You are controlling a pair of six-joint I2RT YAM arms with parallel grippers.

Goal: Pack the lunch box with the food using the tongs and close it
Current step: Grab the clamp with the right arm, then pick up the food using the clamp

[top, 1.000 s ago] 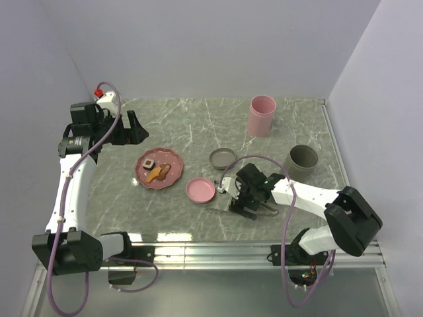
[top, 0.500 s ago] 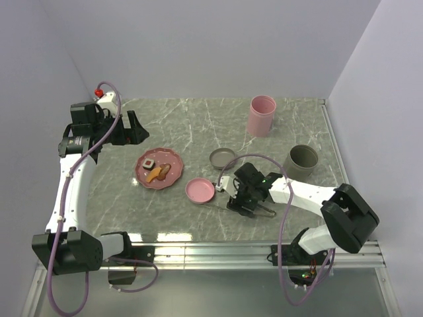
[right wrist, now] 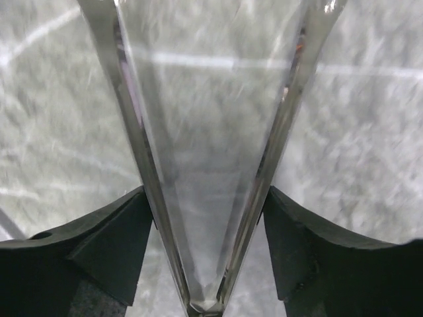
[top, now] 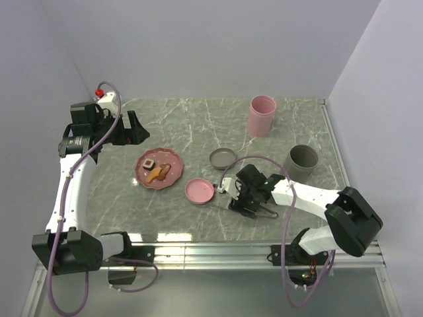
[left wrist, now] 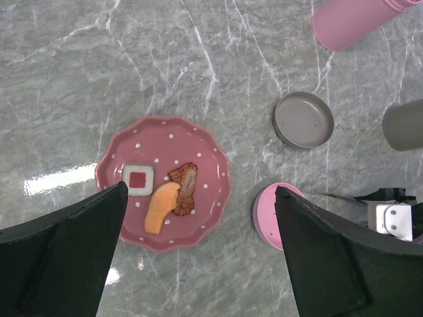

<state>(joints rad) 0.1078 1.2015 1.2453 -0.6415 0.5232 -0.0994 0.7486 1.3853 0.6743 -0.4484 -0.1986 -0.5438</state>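
Observation:
The food lies on a pink dotted plate (left wrist: 205, 148): a white roll slice (left wrist: 138, 179), an orange piece (left wrist: 160, 207) and a brown piece (left wrist: 184, 189). My left gripper (left wrist: 199, 198) hovers high near the plate's left side, open and holding nothing. The silver tongs (right wrist: 132, 132) lie on the table as a narrow V. My right gripper (right wrist: 205, 198) is down over them near their joined end, with both fingers pressed against the outer sides of the two arms. The lunch box is in parts: a tall pink tub (top: 262, 115) and a grey tub (top: 303, 160).
A grey lid (top: 223, 158) and a pink lid (top: 199, 190) lie between the plate (top: 170, 175) and my right gripper (top: 246, 203). Walls close the table at the back and on both sides. A metal rail runs along the near edge.
My right gripper's fingers have closed in onto the tongs' arms, and its wrist has shifted slightly. The left arm has not moved.

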